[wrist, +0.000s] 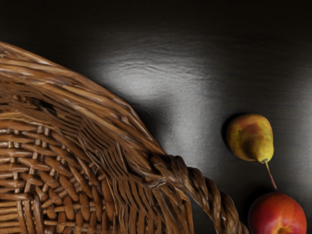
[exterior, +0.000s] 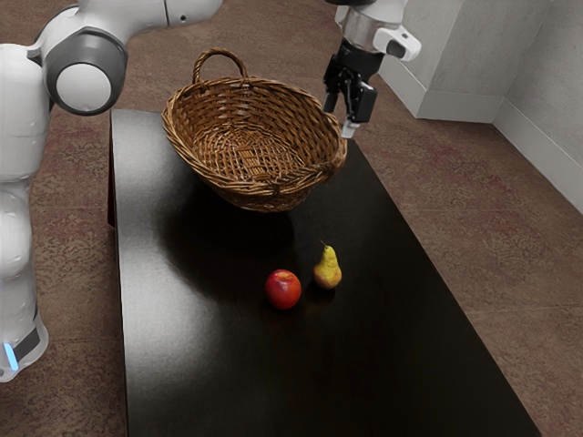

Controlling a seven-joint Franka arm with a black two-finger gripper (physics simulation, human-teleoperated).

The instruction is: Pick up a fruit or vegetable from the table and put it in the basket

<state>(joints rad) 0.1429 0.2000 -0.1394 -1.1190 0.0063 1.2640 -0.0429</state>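
- Arm [exterior: 16,141]: glossy white shell, smooth and rounded; thin dark seams between sections.
- Joint at 10 o'clock in exterior view: broad dark grey collar [exterior: 112,55] around a flat, round white cap [exterior: 84,88].
- Link [exterior: 141,16] at 11 o'clock: white, narrow dark seam across it, small dark dot near the seam.
- Foot of arm [exterior: 27,362] at 8 o'clock: white, flared; dark grey band [exterior: 34,342]; slim glowing blue strip [exterior: 10,356].
- Wrist [exterior: 363,33] at 1 o'clock: white and silvery grey; rounded white block [exterior: 402,43] on its 3 o'clock side.
- Gripper [exterior: 339,119]: black, angular, knuckled; pale grey tip [exterior: 349,131] at 6 o'clock.
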